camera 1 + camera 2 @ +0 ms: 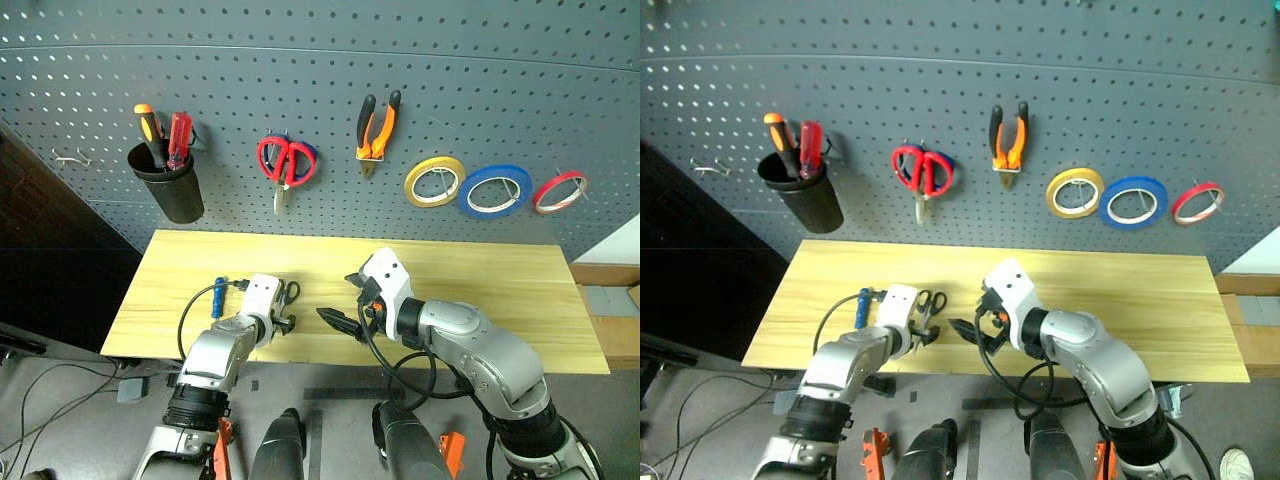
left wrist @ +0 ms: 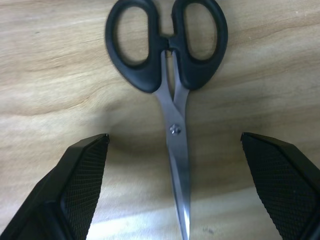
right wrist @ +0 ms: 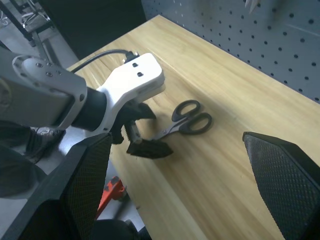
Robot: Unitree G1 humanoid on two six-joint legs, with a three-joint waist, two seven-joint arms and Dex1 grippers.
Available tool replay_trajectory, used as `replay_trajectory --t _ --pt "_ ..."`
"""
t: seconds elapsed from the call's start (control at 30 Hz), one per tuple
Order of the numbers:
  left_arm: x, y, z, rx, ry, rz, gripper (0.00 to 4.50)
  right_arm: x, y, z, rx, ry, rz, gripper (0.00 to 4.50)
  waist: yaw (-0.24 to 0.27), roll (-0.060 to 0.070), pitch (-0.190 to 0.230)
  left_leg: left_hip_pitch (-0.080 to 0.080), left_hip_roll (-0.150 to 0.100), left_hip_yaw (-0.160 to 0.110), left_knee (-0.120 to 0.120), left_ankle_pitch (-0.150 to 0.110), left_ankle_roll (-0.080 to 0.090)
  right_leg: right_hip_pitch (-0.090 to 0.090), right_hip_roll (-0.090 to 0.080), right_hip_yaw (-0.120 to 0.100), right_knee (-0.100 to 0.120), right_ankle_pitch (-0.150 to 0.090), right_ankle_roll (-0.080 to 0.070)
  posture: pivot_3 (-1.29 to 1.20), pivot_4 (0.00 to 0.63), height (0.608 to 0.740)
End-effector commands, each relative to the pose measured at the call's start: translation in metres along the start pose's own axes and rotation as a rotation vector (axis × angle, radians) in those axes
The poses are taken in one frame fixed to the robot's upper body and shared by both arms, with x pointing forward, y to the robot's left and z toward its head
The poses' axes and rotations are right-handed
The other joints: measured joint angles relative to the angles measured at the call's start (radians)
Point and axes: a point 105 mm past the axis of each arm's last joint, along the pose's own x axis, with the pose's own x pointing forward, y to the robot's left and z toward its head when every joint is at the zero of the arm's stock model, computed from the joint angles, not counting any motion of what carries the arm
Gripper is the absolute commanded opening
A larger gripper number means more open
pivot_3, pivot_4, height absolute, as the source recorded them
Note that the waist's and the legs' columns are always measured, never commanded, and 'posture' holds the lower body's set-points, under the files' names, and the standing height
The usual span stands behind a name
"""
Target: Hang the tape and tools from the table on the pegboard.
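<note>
No brand, label or writing can be read on any item.

Black-handled scissors (image 2: 170, 75) lie flat on the table (image 1: 500, 290), near its front edge and left of centre. Two oval black finger loops, bright steel blades closed together, one small rivet at the pivot. Loops point toward the pegboard (image 1: 330, 60), tips toward the near edge.

Left gripper (image 3: 142, 137) hangs just above the scissors, angled down, fingers spread wide with the blades lying between them; it holds nothing and I cannot tell whether a fingertip touches the wood. Left fingertips (image 2: 85, 165) show a cross-hatched black pad.

Blue-handled screwdriver (image 1: 863, 302) lies on the table just left of the left wrist, partly hidden.

Right gripper (image 1: 345, 318) sits right of the scissors, near the table's front edge, pointing left toward the left gripper, fingers wide apart and empty.

On the pegboard, left to right: a black cup (image 1: 170, 185) holding an orange and a red screwdriver (image 1: 178, 135); red-handled scissors (image 1: 285, 165); orange-and-black pliers (image 1: 376, 128) hanging nose down; a yellow tape roll (image 1: 434, 181); the blue tape (image 1: 495, 190), widest ring, pale inner core; a thin red roll (image 1: 560, 191). A bare silver hook (image 1: 72, 156) stands far left.
</note>
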Motion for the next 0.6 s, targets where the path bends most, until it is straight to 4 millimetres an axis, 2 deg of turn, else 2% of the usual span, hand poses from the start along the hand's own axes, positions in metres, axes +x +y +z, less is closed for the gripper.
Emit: replay_trajectory --t 0.03,0.2,0.23,0.33,0.6 --pt "0.003 0.004 -0.007 0.019 0.03 0.02 4.5 -0.007 0.011 0.006 0.0 -0.015 0.056 4.48 0.0 0.0 0.0 0.0 0.0 0.0 0.0 0.0 0.0 0.0 0.0 0.0 0.0 0.0 0.0 -0.13 0.285 0.74" --pt "0.006 0.006 -0.01 0.029 0.046 0.021 4.5 -0.011 0.017 -0.005 -0.012 0.036 0.088 4.48 0.0 0.0 0.0 0.0 0.0 0.0 0.0 0.0 0.0 0.0 0.0 0.0 0.0 0.0 0.0 -0.13 0.285 0.74" --pt "0.007 0.006 -0.011 0.028 0.049 0.019 4.31 -0.011 0.017 -0.006 -0.011 0.037 0.088 4.5 0.0 0.0 0.0 0.0 0.0 0.0 0.0 0.0 0.0 0.0 0.0 0.0 0.0 0.0 0.001 -0.13 0.284 0.74" --pt "0.009 0.005 -0.013 0.023 0.052 0.007 3.62 -0.012 0.017 -0.006 -0.01 0.037 0.088 4.5 -0.001 0.0 0.0 0.001 0.0 0.0 0.0 0.0 0.0 0.001 0.0 0.0 0.0 0.0 0.001 -0.13 0.283 0.74" --pt "0.014 0.004 -0.017 0.006 0.059 -0.038 1.14 -0.016 0.013 -0.008 -0.009 0.047 0.069 4.5 -0.001 0.0 0.0 0.001 0.0 0.0 0.0 0.0 0.0 0.001 0.0 0.0 -0.001 0.0 0.001 -0.15 0.278 0.74"
